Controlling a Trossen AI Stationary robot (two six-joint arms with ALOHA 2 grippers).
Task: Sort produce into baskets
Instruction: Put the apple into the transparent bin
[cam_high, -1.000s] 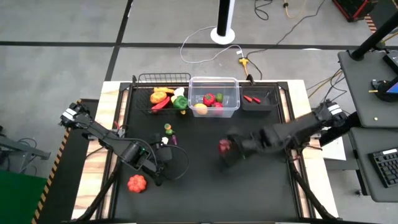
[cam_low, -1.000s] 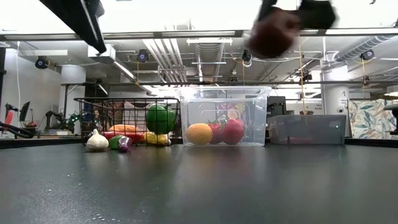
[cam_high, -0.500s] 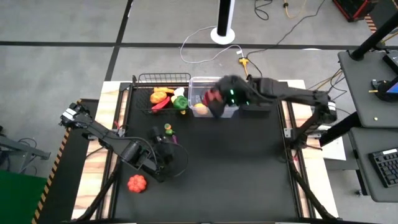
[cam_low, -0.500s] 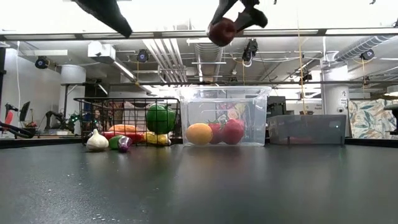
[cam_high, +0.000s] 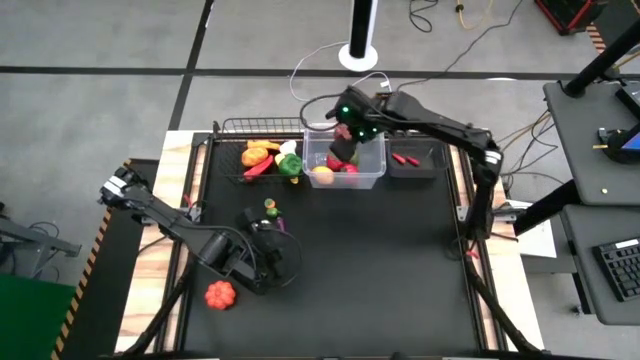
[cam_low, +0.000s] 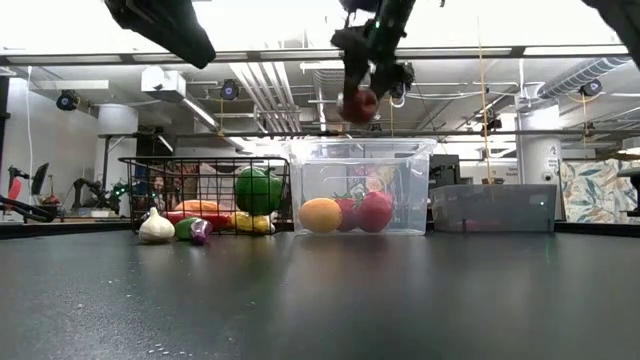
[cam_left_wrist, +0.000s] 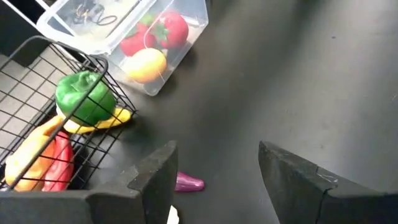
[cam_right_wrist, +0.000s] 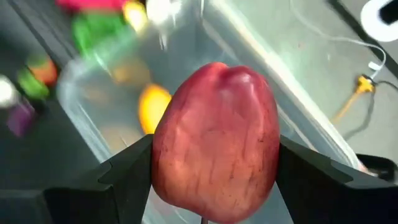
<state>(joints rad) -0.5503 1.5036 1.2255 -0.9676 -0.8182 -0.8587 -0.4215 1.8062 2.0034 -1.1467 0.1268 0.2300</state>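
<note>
My right gripper (cam_high: 345, 140) hangs over the clear plastic bin (cam_high: 378, 150), shut on a red fruit (cam_right_wrist: 214, 140); the low view shows the red fruit (cam_low: 360, 104) above the bin's rim. The bin holds red tomatoes (cam_left_wrist: 163, 32) and a yellow fruit (cam_left_wrist: 146, 64). My left gripper (cam_left_wrist: 214, 180) stands open over the table's near left part, nothing between its fingers. Beyond it, a purple piece (cam_left_wrist: 188, 183), a white garlic (cam_low: 156, 228) and a small green-orange piece (cam_high: 270, 207) lie on the table. An orange pumpkin (cam_high: 220, 294) sits near the front left. My right gripper pinches the red fruit by two opposite sides (cam_right_wrist: 163, 163), one finger (cam_right_wrist: 121, 180) on each side. The fingers slant downward from the table's right side. The fruit is lifted clear, hanging at the fingers' lower end over the clear bin.
The black wire basket (cam_high: 232, 160) at the far left holds a green pepper (cam_left_wrist: 84, 99), red and orange pieces. A low dark tray (cam_high: 432, 166) right of the bin holds red chillies (cam_high: 405, 157). The black tabletop's middle and right lie bare.
My right gripper has carried the red fruit from the table's middle toward the far edge and leftward, rising and rolling its wrist, until it hangs over the clear bin. My left gripper has turned in place.
</note>
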